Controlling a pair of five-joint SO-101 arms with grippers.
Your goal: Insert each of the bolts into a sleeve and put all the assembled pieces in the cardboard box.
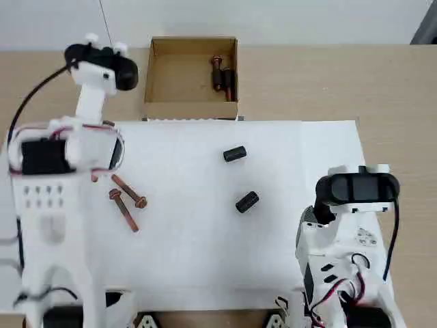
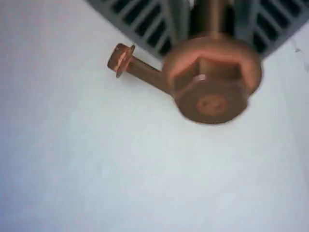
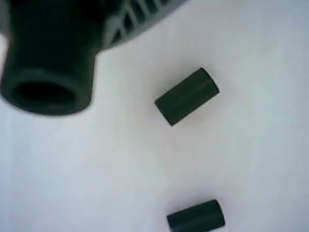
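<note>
The left claw (image 2: 212, 24) is clamped on a bolt (image 2: 212, 92) by its shaft. The right claw (image 3: 53, 24) grips a sleeve (image 3: 47, 72); two loose sleeves (image 3: 187, 95) lie nearby.

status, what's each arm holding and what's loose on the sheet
Left jaws shut on a bolt. Right jaws shut on a sleeve. Two sleeves, two bolts loose on the white sheet. Nothing in the way.

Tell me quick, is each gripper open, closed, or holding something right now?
Left gripper: closed, holding a bolt.
Right gripper: closed, holding a sleeve.
</note>
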